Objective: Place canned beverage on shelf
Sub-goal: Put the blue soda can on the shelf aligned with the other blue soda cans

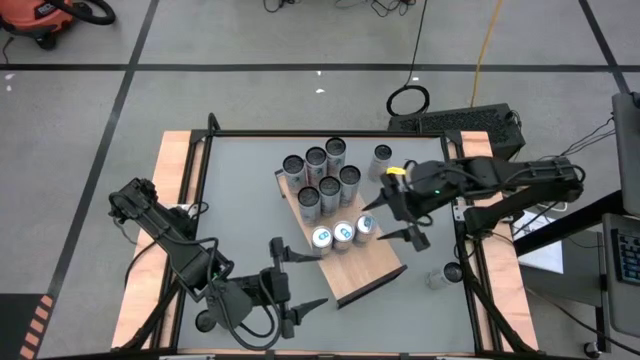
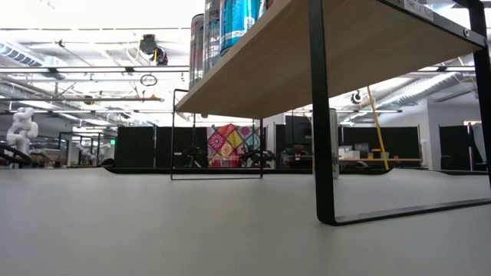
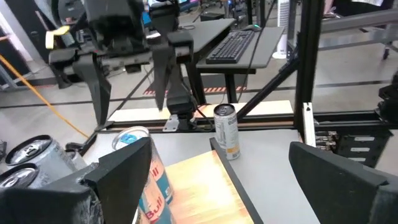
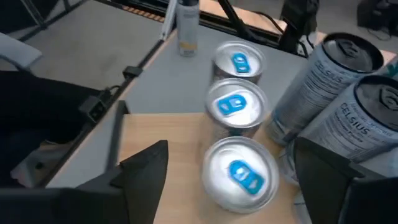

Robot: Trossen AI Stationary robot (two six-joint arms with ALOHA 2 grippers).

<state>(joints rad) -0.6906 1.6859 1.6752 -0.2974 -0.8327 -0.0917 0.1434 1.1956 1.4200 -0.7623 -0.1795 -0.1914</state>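
The shelf (image 1: 368, 268) is a light wood board on black legs (image 2: 322, 115), lying slantwise mid-table. Three silver cans with blue tabs (image 1: 343, 233) stand in a row across it, and several dark-topped cans (image 1: 322, 180) fill its far end. My right gripper (image 1: 395, 220) is open, just right of and above the row's end can (image 4: 242, 168); its fingers (image 4: 146, 174) stand on either side of that can, clear of it. My left gripper (image 1: 297, 280) waits open beside the shelf's near-left edge, and its wrist view looks past an end can (image 3: 142, 171).
Loose cans stand on the grey tabletop: one behind the shelf (image 1: 382, 157), one by the right rail (image 1: 440, 275) (image 3: 226, 130), and one beyond the shelf in the right wrist view (image 4: 186, 28). The shelf's near end (image 1: 375, 275) is bare wood. Black rails frame the table (image 1: 205, 150).
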